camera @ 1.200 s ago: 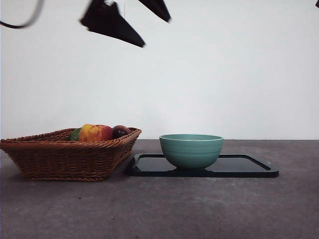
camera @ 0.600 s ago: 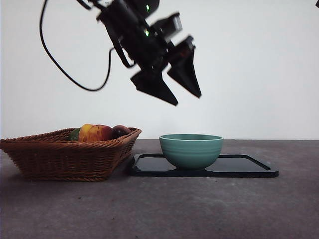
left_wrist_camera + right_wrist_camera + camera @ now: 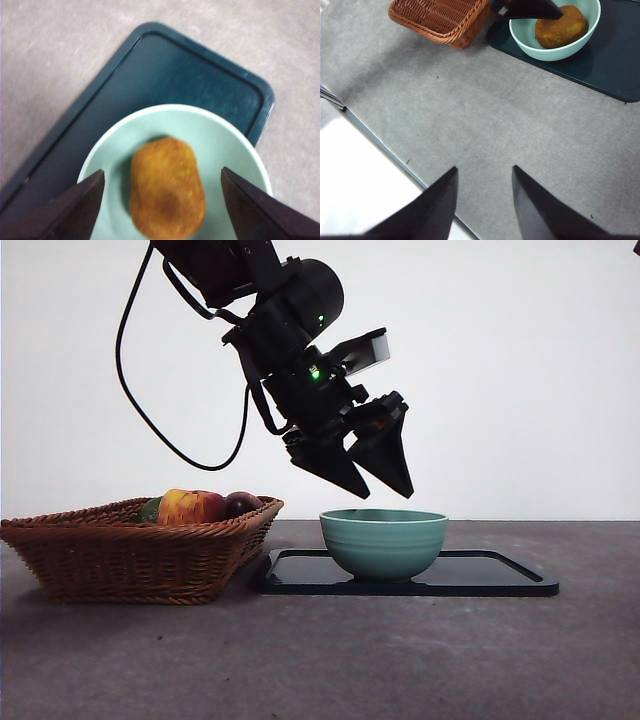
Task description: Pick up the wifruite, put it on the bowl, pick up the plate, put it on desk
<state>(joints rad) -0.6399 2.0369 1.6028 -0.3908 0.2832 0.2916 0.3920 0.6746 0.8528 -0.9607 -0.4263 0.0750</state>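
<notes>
left wrist view: left gripper point(image 3: 161, 200) jaws apart, empty — brown fruit point(image 3: 166, 187) lies in teal bowl point(image 3: 235, 145) directly beneath, bowl on black tray point(image 3: 150, 70); right gripper point(image 3: 482, 200) open, well apart.

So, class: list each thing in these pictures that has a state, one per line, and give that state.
Left gripper: open, empty, above the bowl.
Right gripper: open, empty, over bare desk.
Bowl: upright on the tray, holding the brown fruit.
Brown fruit: lying in the bowl, ungripped.
Tray: flat on the desk, under the bowl.
Basket: upright, with fruit inside.
</notes>
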